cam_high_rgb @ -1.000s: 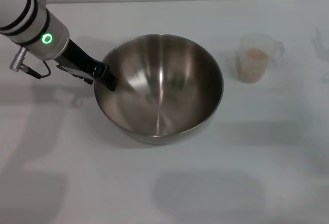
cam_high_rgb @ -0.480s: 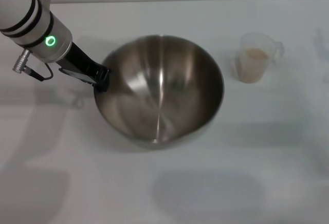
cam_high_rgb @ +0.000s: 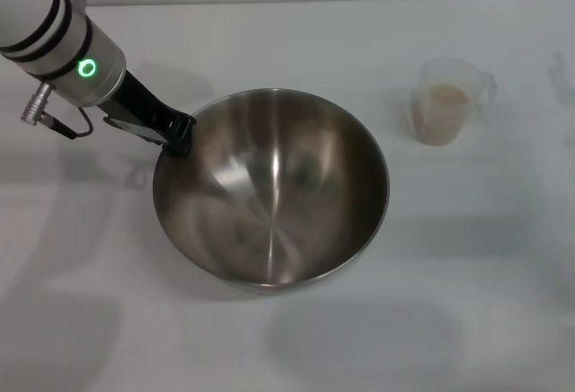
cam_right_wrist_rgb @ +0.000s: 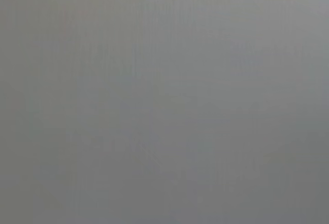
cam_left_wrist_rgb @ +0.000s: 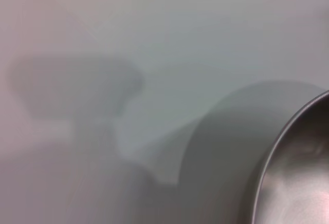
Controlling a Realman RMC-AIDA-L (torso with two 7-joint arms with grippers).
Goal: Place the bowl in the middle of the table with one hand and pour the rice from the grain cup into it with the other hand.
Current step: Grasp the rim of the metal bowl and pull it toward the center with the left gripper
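Gripping the rim of the bowl [cam_high_rgb: 271, 187], the left gripper [cam_high_rgb: 176, 134] has its dark jaws pinched on the edge nearest the counter's left side, with the white arm rising toward the far left corner. One bowl sits near the middle of the counter [cam_high_rgb: 269, 347], slightly left of centre; it is wide, shiny steel and empty inside. One cup [cam_high_rgb: 445, 102] stands upright well apart from it, toward the far right of the counter, clear plastic with its handle pointing to the right edge. One pale mass of rice [cam_high_rgb: 446, 96] fills part of the cup. The right gripper is not in sight anywhere; the right wrist view shows only flat grey. The left wrist view shows just a curved piece of the bowl's rim [cam_left_wrist_rgb: 288, 172] over bare counter and shadow. Judging by its look, the bowl is stiff, fairly light for its width and slick, so a pinch on the thin rim could let it swing or slide; setting it flat before letting go seems wise. The cup looks light and easy to tip, and its side handle is probably the best hold, keeping the pour lip free and aimed at the bowl. The rice would flow loosely and could scatter if poured fast.
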